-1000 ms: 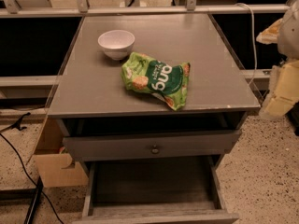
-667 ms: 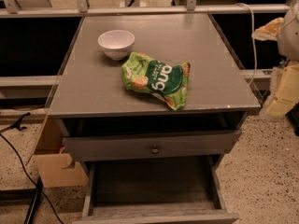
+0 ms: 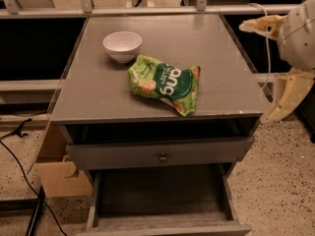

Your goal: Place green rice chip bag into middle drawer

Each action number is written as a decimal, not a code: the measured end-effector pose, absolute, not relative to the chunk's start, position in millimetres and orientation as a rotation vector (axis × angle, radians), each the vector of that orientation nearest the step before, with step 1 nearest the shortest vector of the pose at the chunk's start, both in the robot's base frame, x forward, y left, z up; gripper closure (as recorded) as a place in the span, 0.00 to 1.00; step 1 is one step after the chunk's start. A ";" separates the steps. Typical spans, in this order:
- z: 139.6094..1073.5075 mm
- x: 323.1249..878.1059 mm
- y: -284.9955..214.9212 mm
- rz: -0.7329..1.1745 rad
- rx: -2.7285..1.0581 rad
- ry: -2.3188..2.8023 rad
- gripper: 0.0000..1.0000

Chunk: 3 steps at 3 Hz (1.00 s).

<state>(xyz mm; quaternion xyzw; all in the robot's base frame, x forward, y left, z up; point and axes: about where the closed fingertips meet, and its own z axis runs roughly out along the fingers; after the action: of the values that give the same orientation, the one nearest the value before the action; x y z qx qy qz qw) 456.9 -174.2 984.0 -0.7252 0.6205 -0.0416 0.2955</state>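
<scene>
Gripper (image 3: 256, 73) has shifted left since the earlier frame, its upper finger now nearer the cabinet's right edge; bag and bowl unmoved.

Room: speckled terrazzo floor (image 3: 280, 181) right and left of the furniture. Pale metal rail (image 3: 147, 10) runs along the far side, dark space beneath it. Cardboard box (image 3: 56, 177) on the floor against the cabinet's left side. Black cable (image 3: 17, 154) trails over the floor at near left.

Grey cabinet (image 3: 98, 90): flat matte top, seen from above. Below the top, a drawer front with knob (image 3: 163, 157), out only slightly. Under that, the middle drawer (image 3: 162, 195) pulled well out toward the near side, bare floor showing.

Green rice chip bag (image 3: 165, 82) lies flat on the cabinet top, right of centre and toward the near edge, lettering up. It is not in the drawer.

White bowl (image 3: 122, 45) upright, just beyond the bag's left end, apart from it.

Gripper sits off the right side of the cabinet, well apart from the bag, fingers spread wide, nothing held.
</scene>
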 end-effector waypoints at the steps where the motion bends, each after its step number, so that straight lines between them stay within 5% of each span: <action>1: 987.5 455.3 -171.1 -0.149 -2.000 1.550 0.00; 3: 980.1 467.2 -175.6 -0.379 -2.133 1.338 0.00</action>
<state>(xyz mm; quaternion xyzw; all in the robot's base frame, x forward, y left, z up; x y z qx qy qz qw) 467.2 -175.6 980.1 -0.8009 0.5024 -0.1424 0.2932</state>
